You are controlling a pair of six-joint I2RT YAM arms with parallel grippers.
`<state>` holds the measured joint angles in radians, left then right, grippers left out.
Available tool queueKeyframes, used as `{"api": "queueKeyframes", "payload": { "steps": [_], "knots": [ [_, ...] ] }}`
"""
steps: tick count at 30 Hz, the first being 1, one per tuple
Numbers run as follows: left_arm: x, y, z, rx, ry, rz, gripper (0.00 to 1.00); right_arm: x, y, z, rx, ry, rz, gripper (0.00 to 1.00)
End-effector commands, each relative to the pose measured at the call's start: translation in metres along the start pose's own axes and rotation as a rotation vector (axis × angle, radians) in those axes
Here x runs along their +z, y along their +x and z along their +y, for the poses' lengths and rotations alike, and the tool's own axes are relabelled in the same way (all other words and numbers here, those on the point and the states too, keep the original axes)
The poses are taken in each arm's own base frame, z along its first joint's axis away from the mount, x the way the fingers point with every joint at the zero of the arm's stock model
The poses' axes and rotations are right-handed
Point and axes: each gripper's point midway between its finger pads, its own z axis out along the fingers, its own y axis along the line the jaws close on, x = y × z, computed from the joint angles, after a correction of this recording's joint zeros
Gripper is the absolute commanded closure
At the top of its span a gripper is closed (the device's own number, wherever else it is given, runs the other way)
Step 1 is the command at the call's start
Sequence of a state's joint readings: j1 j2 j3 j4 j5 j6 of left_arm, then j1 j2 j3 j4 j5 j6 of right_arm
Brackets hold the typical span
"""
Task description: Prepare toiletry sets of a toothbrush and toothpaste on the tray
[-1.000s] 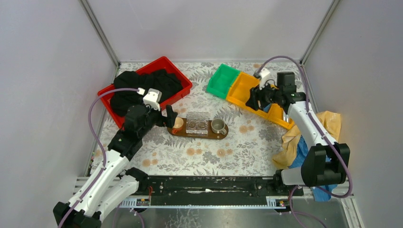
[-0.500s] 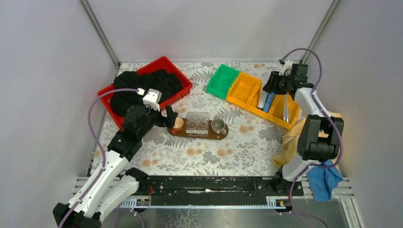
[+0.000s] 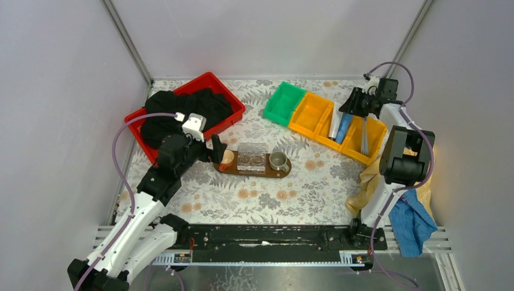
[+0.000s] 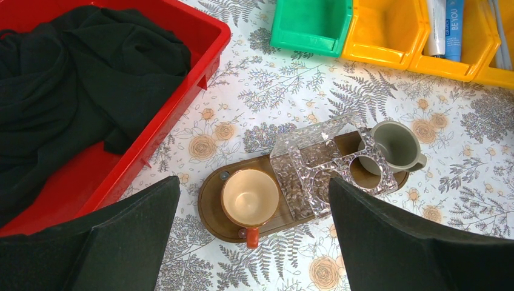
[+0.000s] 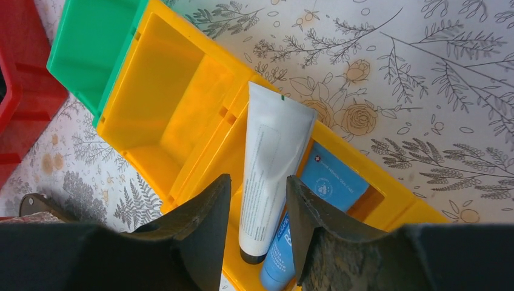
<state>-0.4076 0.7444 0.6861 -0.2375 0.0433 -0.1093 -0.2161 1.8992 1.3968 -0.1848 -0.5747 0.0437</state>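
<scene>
Right gripper (image 5: 257, 191): fingers part-spread, straddling the whitish toothpaste (image 5: 270, 151); contact cannot be told. It lies beside the blue toothpaste (image 5: 330, 182) in a yellow bin (image 5: 394, 200), far-right corner of the tabletop (image 3: 315, 182). Toothbrush (image 3: 364, 134): end yellow bin (image 3: 377, 128), alongside. Left gripper (image 4: 253, 182): spread wide over the tray (image 4: 209, 203), mid-tabletop, bearing orange cup (image 4: 250, 200), clear holder (image 4: 315, 173), grey cup (image 4: 394, 145).

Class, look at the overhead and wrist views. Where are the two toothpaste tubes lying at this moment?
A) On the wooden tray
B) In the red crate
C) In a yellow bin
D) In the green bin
C: the white toothpaste tube and the blue toothpaste tube lie side by side inside a yellow bin.
</scene>
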Motion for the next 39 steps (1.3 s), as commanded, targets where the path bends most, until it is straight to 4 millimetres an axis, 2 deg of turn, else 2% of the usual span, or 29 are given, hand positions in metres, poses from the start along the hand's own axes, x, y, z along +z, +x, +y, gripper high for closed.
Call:
{"api": "queueKeyframes", "payload": {
  "steps": [1,7,21,27,34,39],
  "knots": [
    [0.002,-0.014,-0.002,0.008,0.015,-0.068,0.00,0.006,-0.018,0.006,-0.007,-0.041,-0.027,0.54],
    [0.002,-0.014,-0.001,0.009,0.012,-0.066,0.00,0.015,-0.015,-0.004,0.017,-0.016,-0.006,0.52],
    [0.004,-0.011,-0.001,0.009,0.013,-0.055,0.00,0.034,-0.002,-0.010,0.066,-0.045,0.043,0.51],
    [0.004,-0.011,-0.001,0.009,0.013,-0.055,0.00,0.036,0.001,0.001,0.080,-0.119,0.052,0.52],
    [0.004,-0.012,-0.001,0.010,0.012,-0.057,0.00,0.025,-0.006,0.020,0.055,-0.201,0.018,0.60],
    [0.003,-0.012,-0.001,0.011,0.012,-0.060,0.00,0.028,-0.003,0.019,0.069,-0.208,0.024,0.63]
  ]
}}
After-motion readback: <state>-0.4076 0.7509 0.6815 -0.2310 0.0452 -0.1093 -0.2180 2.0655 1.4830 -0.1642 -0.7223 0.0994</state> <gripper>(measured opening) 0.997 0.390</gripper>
